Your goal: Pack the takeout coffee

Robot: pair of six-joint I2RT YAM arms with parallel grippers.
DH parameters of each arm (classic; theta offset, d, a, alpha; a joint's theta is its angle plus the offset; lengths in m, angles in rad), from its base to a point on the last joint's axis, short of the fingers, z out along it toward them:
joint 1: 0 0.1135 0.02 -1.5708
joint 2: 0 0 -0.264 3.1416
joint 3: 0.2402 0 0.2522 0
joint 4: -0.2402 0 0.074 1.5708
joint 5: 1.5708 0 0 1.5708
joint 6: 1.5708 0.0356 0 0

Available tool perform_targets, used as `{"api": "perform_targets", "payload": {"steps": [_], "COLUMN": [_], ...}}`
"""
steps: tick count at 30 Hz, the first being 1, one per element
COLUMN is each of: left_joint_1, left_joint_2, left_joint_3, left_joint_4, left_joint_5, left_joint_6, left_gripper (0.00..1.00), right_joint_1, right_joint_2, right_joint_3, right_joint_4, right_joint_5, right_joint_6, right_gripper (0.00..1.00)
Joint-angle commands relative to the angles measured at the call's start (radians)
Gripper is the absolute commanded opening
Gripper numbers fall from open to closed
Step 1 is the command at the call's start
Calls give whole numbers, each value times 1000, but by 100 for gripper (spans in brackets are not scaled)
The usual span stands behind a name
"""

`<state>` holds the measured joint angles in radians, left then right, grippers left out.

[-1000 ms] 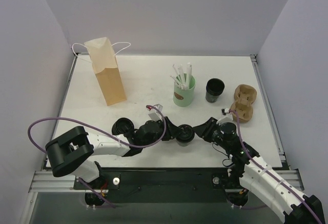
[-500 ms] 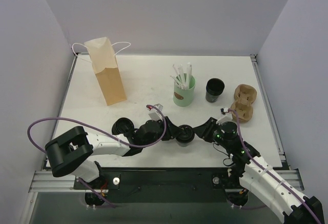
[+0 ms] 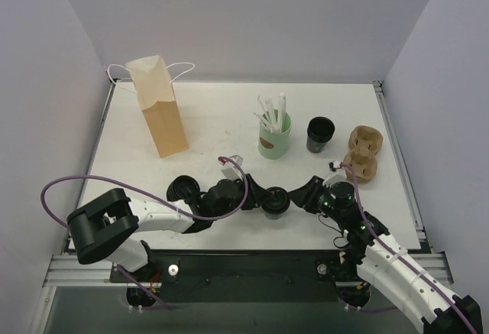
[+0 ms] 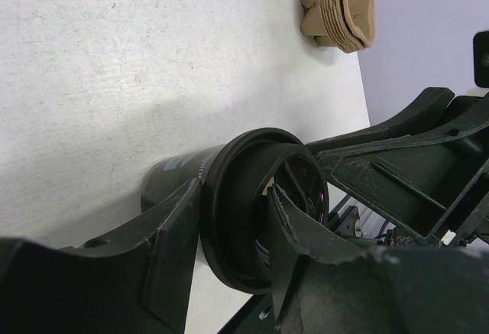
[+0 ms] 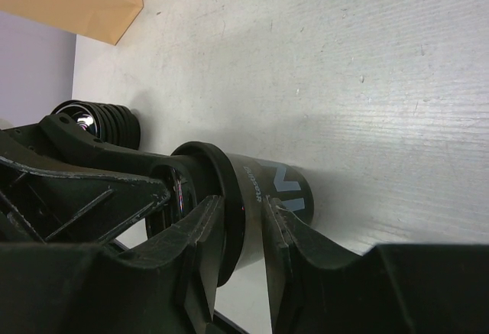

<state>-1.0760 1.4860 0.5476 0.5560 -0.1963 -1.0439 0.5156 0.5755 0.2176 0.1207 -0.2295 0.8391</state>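
The white table (image 3: 214,112) sits between pale purple walls. Your takeout coffee (image 3: 275,201) stands at 6 o'clock, near the front edge, with its lid on. Your left claw (image 4: 235,196) pinches the lid from the 9 o'clock side. Your right claw (image 5: 243,204) pinches the lid's rim from 3 o'clock. It looks like lid-pressing time. Squeeze softly so the paper cup does not crush, and push the lid down flat. Then let one claw carry it, straight up, toward the brown cup trays (image 3: 362,153) at 2 o'clock.
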Motion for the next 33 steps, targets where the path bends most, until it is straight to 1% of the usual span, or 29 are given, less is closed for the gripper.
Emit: {"api": "perform_targets", "payload": {"steps": [1, 9, 13, 20, 23, 27, 30, 33], "left_joint_1": [-27, -27, -29, -30, -29, -29, -32, -35], "left_joint_2": [76, 76, 77, 80, 77, 76, 79, 82], "left_joint_3": [-49, -43, -43, -44, -43, -37, -35, -34], "left_joint_4": [-346, -352, -352, -352, -350, -354, -355, -354], "left_joint_5": [9, 5, 5, 5, 5, 5, 5, 5], "left_joint_6": [54, 54, 54, 53, 54, 54, 54, 53], "left_gripper": [45, 44, 44, 44, 44, 44, 44, 44], "right_joint_1": [14, 14, 14, 15, 14, 14, 14, 14], "right_joint_2": [-16, -14, -40, -80, -86, -91, -94, -120], "right_joint_3": [26, 43, 42, 65, 72, 72, 59, 31], "right_joint_4": [-27, -73, -70, -93, -101, -105, -104, -116], "right_joint_5": [-140, -157, -163, -146, -146, -148, -153, -122], "right_joint_6": [8, 5, 5, 11, 11, 12, 23, 26], "right_gripper": [29, 27, 27, 34, 35, 36, 34, 32]}}
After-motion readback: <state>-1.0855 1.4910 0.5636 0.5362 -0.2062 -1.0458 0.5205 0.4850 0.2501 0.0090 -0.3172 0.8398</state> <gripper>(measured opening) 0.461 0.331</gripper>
